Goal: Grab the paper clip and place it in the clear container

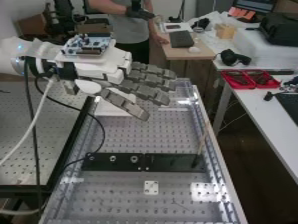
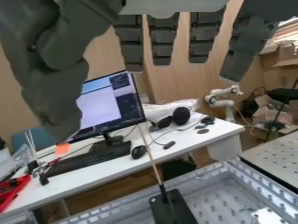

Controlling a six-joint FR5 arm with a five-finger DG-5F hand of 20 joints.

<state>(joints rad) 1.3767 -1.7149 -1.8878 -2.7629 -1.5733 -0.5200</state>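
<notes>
Hand (image 1: 148,92): fingers partly curled, released, above bench (image 1: 133,135).
Clip: locate first; then pinch lightly, thumb to fingertip.
Rod (image 2: 151,159): upright; best skirted when lowering.

Monitor (image 2: 106,104), keyboard (image 2: 86,161), black headphones (image 2: 180,116) — on a white desk (image 2: 211,134).

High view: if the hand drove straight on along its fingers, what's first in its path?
Probably the white table, around the red bin, once past the bench's side rail. The hand looks higher than the rail; whether it would clear the table is unclear.
</notes>
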